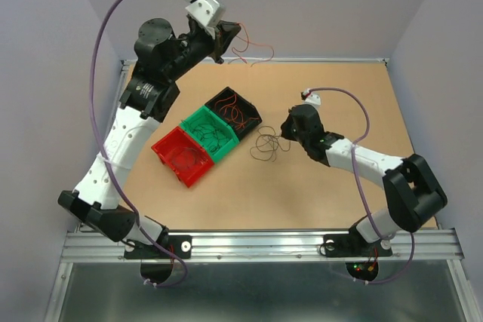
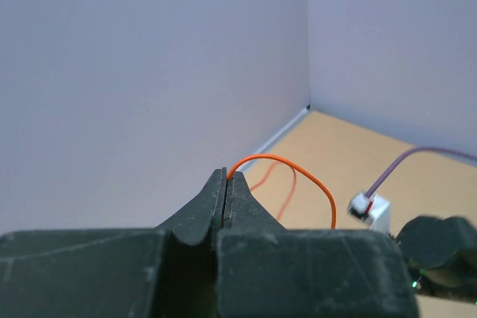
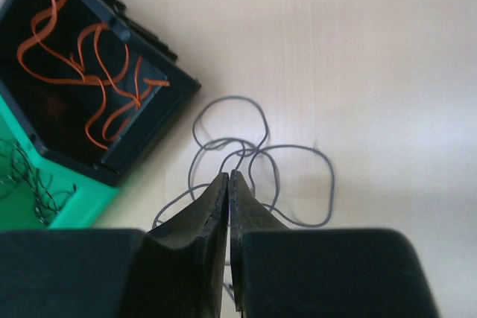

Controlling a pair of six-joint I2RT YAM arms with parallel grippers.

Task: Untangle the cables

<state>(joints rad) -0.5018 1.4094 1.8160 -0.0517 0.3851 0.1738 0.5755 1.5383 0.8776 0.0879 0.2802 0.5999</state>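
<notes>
Loosely looped, hair-thin grey cables (image 3: 242, 147)

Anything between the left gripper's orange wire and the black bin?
Nothing visible. The left gripper holds the orange wire high at the table's far edge; the black bin sits open-topped nearer in. The right gripper is low at the grey wires beside the bin, off that path.
</notes>
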